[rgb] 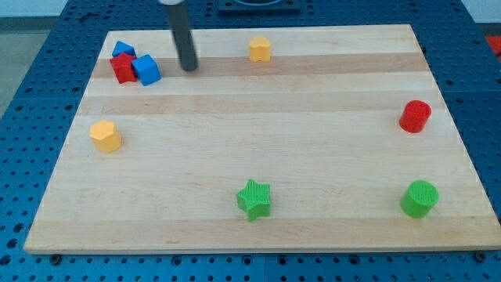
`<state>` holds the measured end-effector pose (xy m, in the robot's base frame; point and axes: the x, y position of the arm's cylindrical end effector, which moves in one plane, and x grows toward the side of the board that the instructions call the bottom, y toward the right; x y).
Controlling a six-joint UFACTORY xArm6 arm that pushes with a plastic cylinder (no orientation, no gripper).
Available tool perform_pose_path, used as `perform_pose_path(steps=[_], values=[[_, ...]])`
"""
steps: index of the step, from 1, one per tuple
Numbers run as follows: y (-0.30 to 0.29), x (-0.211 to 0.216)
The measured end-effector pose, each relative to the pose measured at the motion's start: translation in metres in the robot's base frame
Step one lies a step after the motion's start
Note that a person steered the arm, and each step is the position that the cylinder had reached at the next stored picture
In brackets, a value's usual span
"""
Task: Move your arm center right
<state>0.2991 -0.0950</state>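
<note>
My tip (189, 67) rests on the wooden board (313, 157) near the view's top left. It stands just right of a cluster of blocks: a blue cube (146, 70), a red block (123, 68) and a smaller blue block (123, 50) behind them. The tip is apart from the blue cube by a small gap. A yellow block (260, 48) lies to the tip's right near the top edge. A red cylinder (415, 117) sits at the view's centre right, far from the tip.
A yellow hexagonal block (106, 135) lies at the left. A green star (254, 199) sits at bottom centre and a green cylinder (419, 199) at bottom right. A blue perforated surface (23, 117) surrounds the board.
</note>
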Motion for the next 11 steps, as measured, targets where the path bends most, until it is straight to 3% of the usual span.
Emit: perform_pose_path(steps=[3, 5, 6, 11], values=[[0.223, 0.037], [0.39, 0.038], [0.439, 0.049], [0.396, 0.087]])
